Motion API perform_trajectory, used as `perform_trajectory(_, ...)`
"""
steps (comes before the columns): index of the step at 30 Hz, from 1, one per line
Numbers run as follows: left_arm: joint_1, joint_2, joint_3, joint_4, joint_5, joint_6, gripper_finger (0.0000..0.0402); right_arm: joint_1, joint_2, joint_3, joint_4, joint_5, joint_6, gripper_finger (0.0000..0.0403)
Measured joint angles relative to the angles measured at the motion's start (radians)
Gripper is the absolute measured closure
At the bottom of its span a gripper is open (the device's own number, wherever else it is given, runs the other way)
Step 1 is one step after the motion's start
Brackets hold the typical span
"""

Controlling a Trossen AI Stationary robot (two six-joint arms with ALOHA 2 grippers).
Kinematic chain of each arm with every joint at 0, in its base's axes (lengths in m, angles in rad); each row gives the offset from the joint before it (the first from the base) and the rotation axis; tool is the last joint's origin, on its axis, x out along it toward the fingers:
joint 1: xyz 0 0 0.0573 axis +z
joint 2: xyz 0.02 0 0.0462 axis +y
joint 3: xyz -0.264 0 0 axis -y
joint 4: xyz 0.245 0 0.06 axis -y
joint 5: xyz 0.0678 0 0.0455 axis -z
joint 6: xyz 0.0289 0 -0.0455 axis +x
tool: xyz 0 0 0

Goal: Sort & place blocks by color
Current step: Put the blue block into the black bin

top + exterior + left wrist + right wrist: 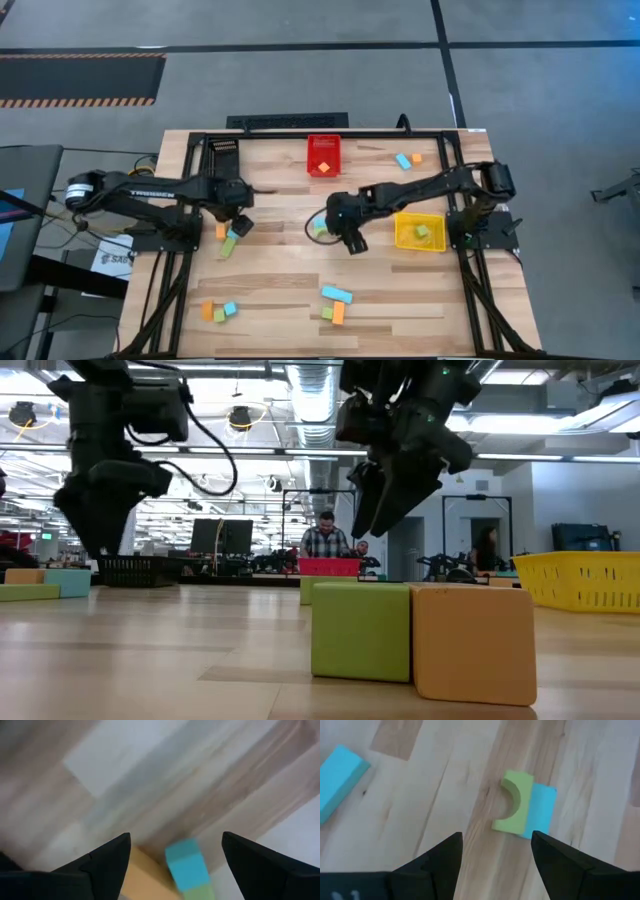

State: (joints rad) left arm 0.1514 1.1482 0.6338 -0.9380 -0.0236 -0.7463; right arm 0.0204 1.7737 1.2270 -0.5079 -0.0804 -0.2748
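Big stuff first: wood table (290, 290), w/ me parked over the middle of it. Yellow bin (418, 231) sits toward the right edge w/ a green block (421, 231) in it. Red bin (323, 155) is up at the far edge, one orange block (322, 167) inside.

My right gripper (352, 240) hangs over the table center, just left of the yellow bin, jaws wide apart, holding nothing, touching nothing. Right wrist view shows a green arch block (514, 802) lying flat on the wood w/ a blue block (540, 812) pressed against its side, both ahead of my fingertips. A longer blue bar (337, 777) lies well apart from them.

My left gripper (238, 222) is over toward the left edge, jaws also spread wide, empty. Between the fingers in the left wrist view: a blue block (186, 867) touching an orange one (145, 880), green bit just under the blue, can't tell its shape.

Other blocks: orange/green/blue cluster (216, 311) near the front left corner, blue/green/orange bunch (336, 303) near the front edge middle, blue + orange pair (407, 160) by the far right corner.
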Motion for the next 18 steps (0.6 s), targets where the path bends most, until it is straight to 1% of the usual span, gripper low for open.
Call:
perform_trajectory(3, -0.044, 0.046, -0.001, 0.002, 0.036, -0.069, 0.0099, -0.023, 0.0, 0.0, -0.001, -0.048, -0.043, 0.0143)
perform_trajectory(9, -0.083, 0.135, -0.001, 0.015, 0.06, -0.131, 0.0099, -0.04, 0.0, 0.0, -0.005, -0.055, -0.141, 0.0143)
perform_trajectory(14, -0.087, 0.203, -0.002, 0.016, 0.113, -0.129, 0.0099, -0.056, 0.0, 0.0, -0.008, -0.056, -0.168, 0.0143)
perform_trajectory(18, -0.087, 0.251, -0.001, 0.018, 0.139, -0.089, 0.0103, -0.066, 0.0, 0.0, -0.009, -0.056, -0.168, 0.0143)
